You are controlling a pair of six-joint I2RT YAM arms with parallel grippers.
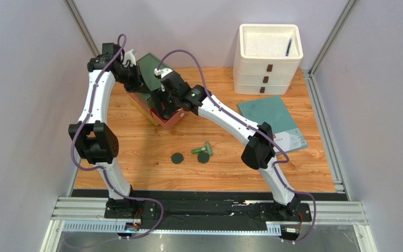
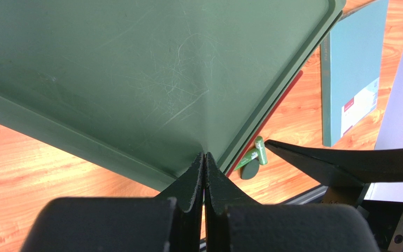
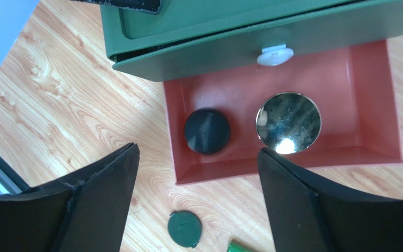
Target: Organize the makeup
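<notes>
A small chest of drawers with a green top and an open red drawer stands at the table's back left. My left gripper [image 2: 204,157] is shut on the edge of the green top, lifting nothing. Inside the red drawer sit a dark round jar [image 3: 207,131] and a gold-rimmed jar [image 3: 287,122]. My right gripper [image 3: 197,151] hangs open just above the drawer's near wall, with nothing between its fingers. On the table lie two dark green compacts [image 1: 177,158] [image 1: 203,157] and two bright green tubes [image 1: 203,149].
A white drawer unit [image 1: 268,55] stands at the back right, with a blue pen [image 1: 289,47] in its top tray. A teal flat book [image 1: 272,123] lies in front of it, to the right of the right arm.
</notes>
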